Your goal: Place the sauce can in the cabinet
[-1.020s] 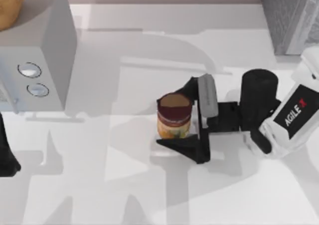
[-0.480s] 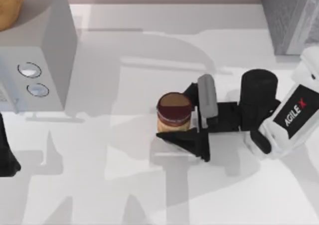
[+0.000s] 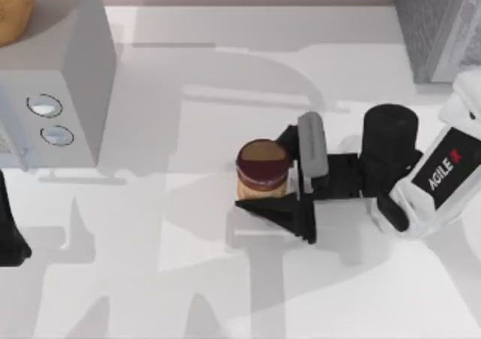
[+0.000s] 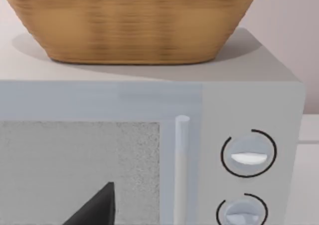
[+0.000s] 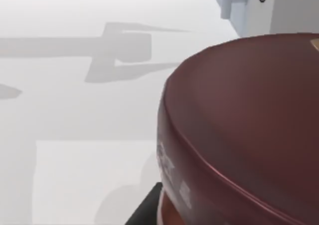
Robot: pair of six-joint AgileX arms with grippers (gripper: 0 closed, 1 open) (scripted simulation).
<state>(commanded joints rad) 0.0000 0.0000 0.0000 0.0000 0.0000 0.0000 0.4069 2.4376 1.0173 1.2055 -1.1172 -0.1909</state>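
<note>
Right gripper (image 3: 272,172): closed on the sauce can (image 3: 262,167), one finger on each side of the body, with the can seated between the tips. The can is upright. In the right wrist view its maroon top (image 5: 249,125) sits immediately in front of the camera, with a dark finger edge just below it.

Beyond the can, on the far side from the gripper, the table (image 3: 188,279) is bare out to the pale microwave (image 3: 56,98) at the table's left, which carries a woven basket (image 4: 134,23) on its top. Its two round knobs face the left arm.

Behind and to one side of the gripper, past the right arm's own body, stands the grey speckled cabinet (image 3: 436,23) at the table's back right corner, well apart from the can.

Left gripper (image 3: 9,241): parked at the table's left edge; finger state cannot be determined.

Judgement: the grasp step is complete and transport has not yet begun. The next move calls for carrying the can upright toward the cabinet, with enough height to clear the table and a heading away from the microwave.
</note>
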